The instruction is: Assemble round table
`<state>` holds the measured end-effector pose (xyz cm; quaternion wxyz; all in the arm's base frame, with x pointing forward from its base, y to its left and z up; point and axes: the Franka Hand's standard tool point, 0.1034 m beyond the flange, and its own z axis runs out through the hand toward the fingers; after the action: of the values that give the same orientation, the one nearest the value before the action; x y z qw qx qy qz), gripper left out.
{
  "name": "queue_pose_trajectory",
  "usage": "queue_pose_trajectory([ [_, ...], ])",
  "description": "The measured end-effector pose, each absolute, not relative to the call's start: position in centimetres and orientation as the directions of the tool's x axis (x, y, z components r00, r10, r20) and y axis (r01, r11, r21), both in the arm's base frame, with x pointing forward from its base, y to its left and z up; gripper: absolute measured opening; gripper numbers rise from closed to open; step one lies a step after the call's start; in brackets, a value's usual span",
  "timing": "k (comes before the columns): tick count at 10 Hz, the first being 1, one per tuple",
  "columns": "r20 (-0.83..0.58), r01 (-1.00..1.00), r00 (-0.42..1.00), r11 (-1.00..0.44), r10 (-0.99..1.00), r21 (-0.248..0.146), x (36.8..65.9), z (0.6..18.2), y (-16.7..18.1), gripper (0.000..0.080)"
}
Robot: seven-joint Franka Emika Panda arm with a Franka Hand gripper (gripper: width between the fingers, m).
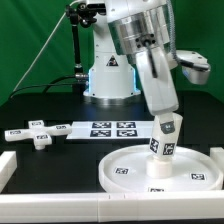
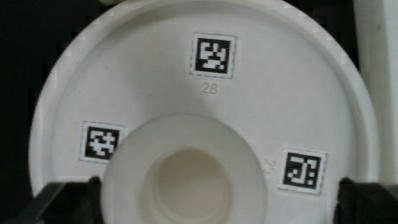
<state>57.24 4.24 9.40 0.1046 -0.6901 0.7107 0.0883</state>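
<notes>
The large rimmed round disc (image 1: 128, 172) lies flat at the front of the table, right of middle in the exterior view. My gripper (image 1: 169, 124) is open around the thick short cylinder (image 1: 163, 148), which is upright, tilted a little, with its lower end at the disc's middle. I cannot tell whether the cylinder touches the disc. In the wrist view the cylinder's hollow end (image 2: 192, 178) sits between my dark fingers (image 2: 71, 196), over the tagged disc (image 2: 160, 75). The small cross-shaped piece (image 1: 38, 133) lies at the exterior view's left.
The marker board (image 1: 112, 128) lies behind the disc, in front of the arm's base (image 1: 108, 80). A white border rail (image 1: 6, 165) runs along the exterior view's left edge and another along the front edge (image 1: 60, 209).
</notes>
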Motion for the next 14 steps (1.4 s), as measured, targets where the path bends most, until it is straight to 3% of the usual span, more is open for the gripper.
queue_pose_trajectory([
  [5, -0.250, -0.900, 0.435, -0.423, -0.865, -0.101, 57.1, 9.8, 4.5, 0.0649],
  [9, -0.150, -0.579, 0.815, -0.803, -0.560, -0.143, 57.5, 10.3, 5.6, 0.0649],
  [14, -0.089, -0.253, 0.967, -0.949, -0.240, -0.186, 57.5, 10.3, 5.3, 0.0649],
])
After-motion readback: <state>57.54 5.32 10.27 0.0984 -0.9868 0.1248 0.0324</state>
